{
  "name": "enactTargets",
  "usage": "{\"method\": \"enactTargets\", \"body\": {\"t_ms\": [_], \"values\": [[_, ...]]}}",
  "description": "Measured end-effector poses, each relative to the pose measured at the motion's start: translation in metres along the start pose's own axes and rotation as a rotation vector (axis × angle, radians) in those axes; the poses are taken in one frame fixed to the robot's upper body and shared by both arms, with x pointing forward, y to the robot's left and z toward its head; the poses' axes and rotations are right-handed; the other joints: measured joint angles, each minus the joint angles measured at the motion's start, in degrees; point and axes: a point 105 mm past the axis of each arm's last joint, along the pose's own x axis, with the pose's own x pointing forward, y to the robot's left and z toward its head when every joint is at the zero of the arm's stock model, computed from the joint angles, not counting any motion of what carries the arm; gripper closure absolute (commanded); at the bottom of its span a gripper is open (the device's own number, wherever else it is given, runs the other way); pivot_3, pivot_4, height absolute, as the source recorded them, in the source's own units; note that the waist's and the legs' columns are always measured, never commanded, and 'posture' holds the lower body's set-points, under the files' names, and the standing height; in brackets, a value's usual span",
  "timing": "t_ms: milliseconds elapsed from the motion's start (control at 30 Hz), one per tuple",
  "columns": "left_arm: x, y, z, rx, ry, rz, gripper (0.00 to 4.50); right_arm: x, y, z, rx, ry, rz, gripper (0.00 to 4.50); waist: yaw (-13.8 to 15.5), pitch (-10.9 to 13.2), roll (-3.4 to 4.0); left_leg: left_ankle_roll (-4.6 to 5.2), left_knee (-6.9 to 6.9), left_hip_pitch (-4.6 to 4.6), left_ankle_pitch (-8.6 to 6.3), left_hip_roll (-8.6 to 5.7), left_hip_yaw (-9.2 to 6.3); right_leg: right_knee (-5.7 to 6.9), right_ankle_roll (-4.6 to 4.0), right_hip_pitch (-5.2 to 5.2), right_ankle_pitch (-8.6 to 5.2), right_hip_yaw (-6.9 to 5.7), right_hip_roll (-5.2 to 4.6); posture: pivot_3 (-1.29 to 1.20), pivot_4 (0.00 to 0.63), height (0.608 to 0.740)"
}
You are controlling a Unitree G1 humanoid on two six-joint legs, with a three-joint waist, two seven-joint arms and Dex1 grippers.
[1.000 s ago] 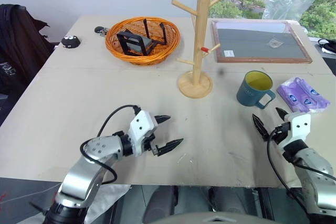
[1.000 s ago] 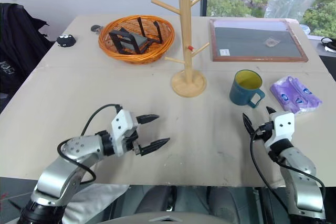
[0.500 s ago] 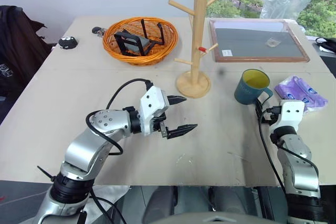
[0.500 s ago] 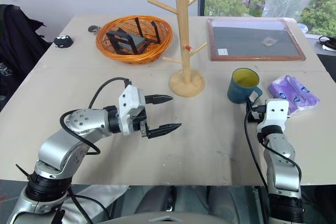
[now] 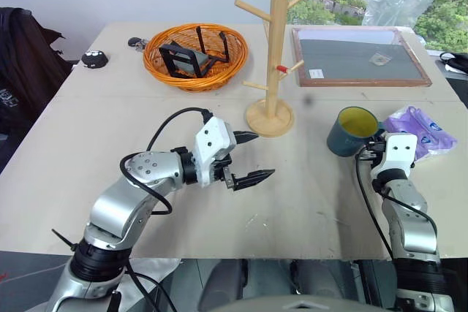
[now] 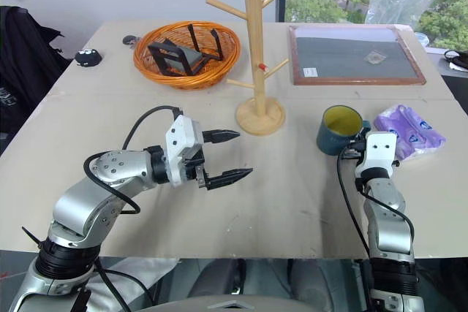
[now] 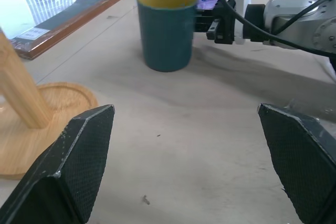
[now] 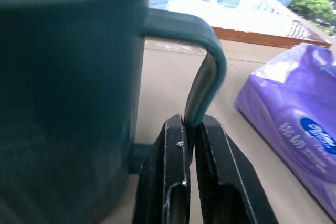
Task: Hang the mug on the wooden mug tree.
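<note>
In the head views, the right gripper (image 5: 368, 153) fingers are concealed behind its white housing and the mug (image 5: 352, 131); only the top of the handle is visible there. In the right wrist view, the mug body left of the fingers is cropped by the frame and blurred. The purple packet (image 8: 294, 129) to their right is cropped. In the left wrist view, the wooden mug tree (image 7: 31, 124) is cropped to lower post and part of base. Contents of the orange basket (image 5: 196, 55) are a black stand and a grey piece in it.
</note>
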Motion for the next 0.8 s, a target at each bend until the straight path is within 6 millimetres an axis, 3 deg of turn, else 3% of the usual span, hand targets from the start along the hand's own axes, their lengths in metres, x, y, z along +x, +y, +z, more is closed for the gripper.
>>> {"method": "enactTargets", "body": {"t_ms": [133,233,300,367,533,667,800], "values": [[-0.001,0.006,0.01,-0.069,-0.132,0.08,0.0,-0.001,0.005,0.028,-0.047,0.031,0.256,4.42,0.03,0.04,0.03,0.07,0.05,-0.04,-0.04,0.11,-0.01,-0.01,0.01,0.0,0.0,-0.01,-0.02,0.0,0.15,0.74],[-0.012,0.008,0.013,-0.098,-0.225,0.134,0.0,-0.002,0.014,0.079,-0.204,0.035,0.512,4.42,-0.48,0.14,0.15,0.28,0.04,-0.01,-0.15,0.13,0.02,-0.02,0.01,0.01,0.01,-0.01,0.01,0.0,0.15,0.74],[-0.015,0.008,0.011,-0.104,-0.243,0.15,0.0,-0.002,0.017,0.104,-0.245,0.021,0.571,4.42,-0.48,0.1,0.08,0.29,0.06,-0.01,-0.16,0.15,-0.11,-0.04,-0.01,0.05,0.0,-0.14,0.05,0.0,0.15,0.74],[-0.02,0.008,0.012,-0.125,-0.308,0.177,0.0,-0.003,0.029,0.133,-0.321,0.055,0.688,4.42,-0.54,0.12,0.08,0.29,0.03,-0.04,-0.16,0.17,-0.12,-0.05,-0.01,0.04,0.0,-0.13,0.01,0.0,0.15,0.74],[-0.036,0.01,0.019,-0.11,-0.439,0.245,0.0,0.001,0.071,0.179,-0.452,0.063,0.86,4.42,-0.09,0.13,0.03,0.27,0.05,-0.18,-0.15,0.17,-0.12,-0.13,-0.01,-0.04,0.0,-0.14,-0.05,0.0,0.15,0.74],[-0.048,0.007,0.012,-0.095,-0.459,0.296,0.0,0.008,0.097,0.198,-0.405,0.092,0.897,4.42,0.4,0.15,0.0,0.04,0.05,-0.29,-0.02,0.16,-0.18,-0.16,-0.01,-0.11,0.0,-0.2,-0.11,0.0,0.15,0.74],[-0.051,0.004,0.011,-0.083,-0.478,0.315,0.0,0.009,0.106,0.194,-0.381,0.15,0.906,4.42,0.9,0.16,-0.03,0.03,0.09,-0.47,-0.01,0.1,-0.27,-0.18,-0.01,-0.25,0.01,-0.28,-0.18,0.0,0.15,0.74]]}}
